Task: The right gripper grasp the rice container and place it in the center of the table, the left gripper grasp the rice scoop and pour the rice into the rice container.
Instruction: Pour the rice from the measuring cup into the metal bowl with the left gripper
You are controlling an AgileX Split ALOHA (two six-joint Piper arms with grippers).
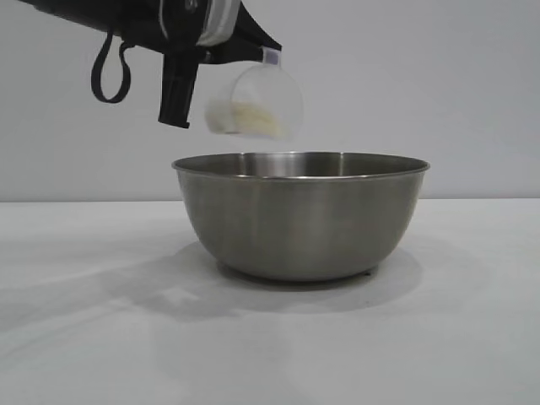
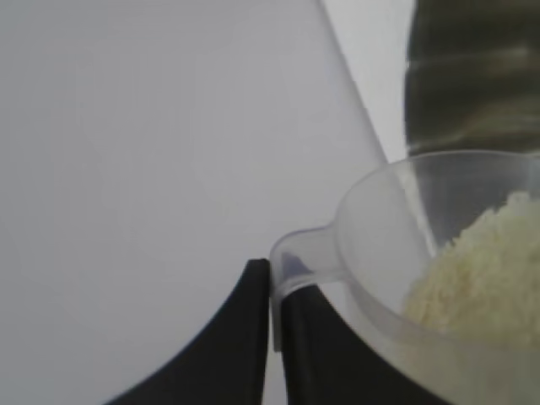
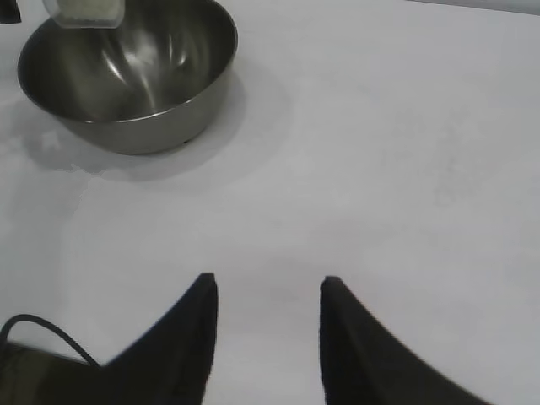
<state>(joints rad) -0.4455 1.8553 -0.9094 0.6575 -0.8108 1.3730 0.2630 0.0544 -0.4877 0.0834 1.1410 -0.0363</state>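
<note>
The rice container, a wide steel bowl, stands on the white table; the right wrist view shows it far off and empty inside. Above its left rim hangs the rice scoop, a frosted plastic cup tipped on its side with rice heaped against its lower wall. My left gripper is shut on the scoop's tab handle, and the rice lies inside the scoop. My right gripper stands open over bare table, away from the bowl, with nothing between its fingers.
A black cable loop hangs from the left arm at the upper left. White tabletop stretches around the bowl on every side, with a plain pale wall behind.
</note>
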